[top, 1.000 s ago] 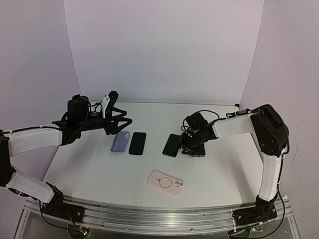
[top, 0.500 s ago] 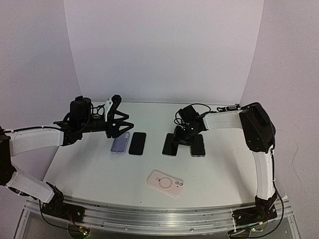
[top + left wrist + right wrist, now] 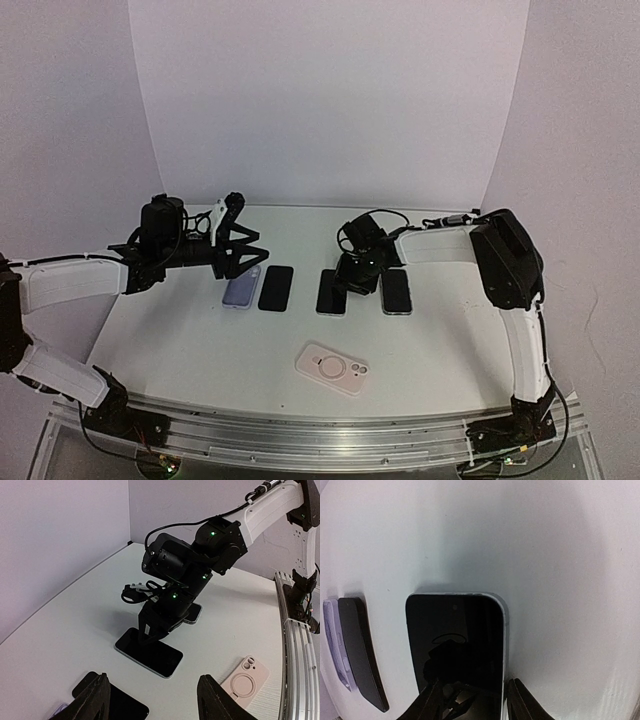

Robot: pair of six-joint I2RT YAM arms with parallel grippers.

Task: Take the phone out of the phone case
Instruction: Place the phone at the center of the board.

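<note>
Right gripper (image 3: 342, 284), jaws spread, presses the phone (image 3: 330, 296) on the table (image 3: 200, 340), probably to slide it; left gripper (image 3: 245, 248) hovers, jaws released.

Open tabletop (image 3: 170, 340) front left, pink case (image 3: 332, 368) front centre, phones (image 3: 276, 288) lined across the middle, right arm (image 3: 440, 243) above.

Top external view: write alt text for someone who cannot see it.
The right gripper reaches down to a dark phone at the centre of a white table, with a second phone beside it. The open left gripper hovers by a lavender case and a black phone; a pink case lies nearer the front.
</note>
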